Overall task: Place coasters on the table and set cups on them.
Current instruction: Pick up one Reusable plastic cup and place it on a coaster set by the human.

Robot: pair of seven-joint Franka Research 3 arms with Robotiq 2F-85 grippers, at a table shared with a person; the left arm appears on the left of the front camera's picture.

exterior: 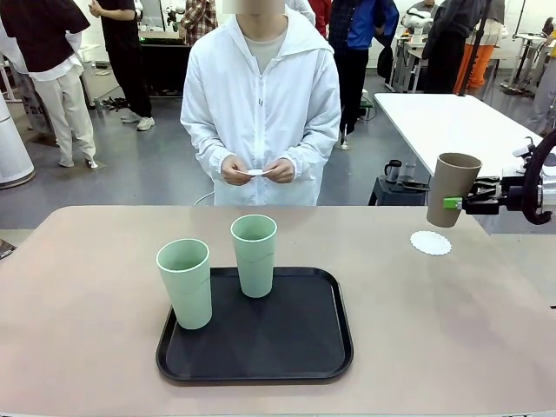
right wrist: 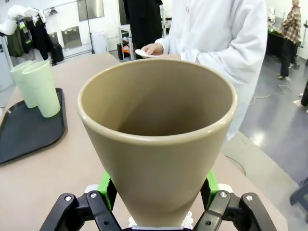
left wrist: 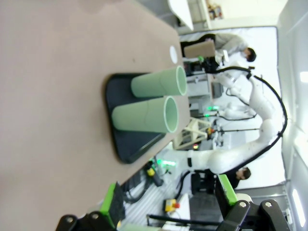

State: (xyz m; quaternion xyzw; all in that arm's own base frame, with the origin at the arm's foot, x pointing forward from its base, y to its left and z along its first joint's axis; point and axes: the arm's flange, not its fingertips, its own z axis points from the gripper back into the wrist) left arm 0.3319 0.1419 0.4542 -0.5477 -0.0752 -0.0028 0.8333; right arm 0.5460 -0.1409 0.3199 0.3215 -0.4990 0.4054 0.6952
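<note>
Brown cup (exterior: 453, 187) clamped in right hand (exterior: 452, 203), above a coaster (exterior: 431, 242).

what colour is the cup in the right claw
Brown; the cup in the right claw shows best in the right wrist view.

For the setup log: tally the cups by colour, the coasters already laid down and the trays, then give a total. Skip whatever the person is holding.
pale green cups: 2
brown cup: 1
coaster laid down: 1
black tray: 1
Total: 5
</note>
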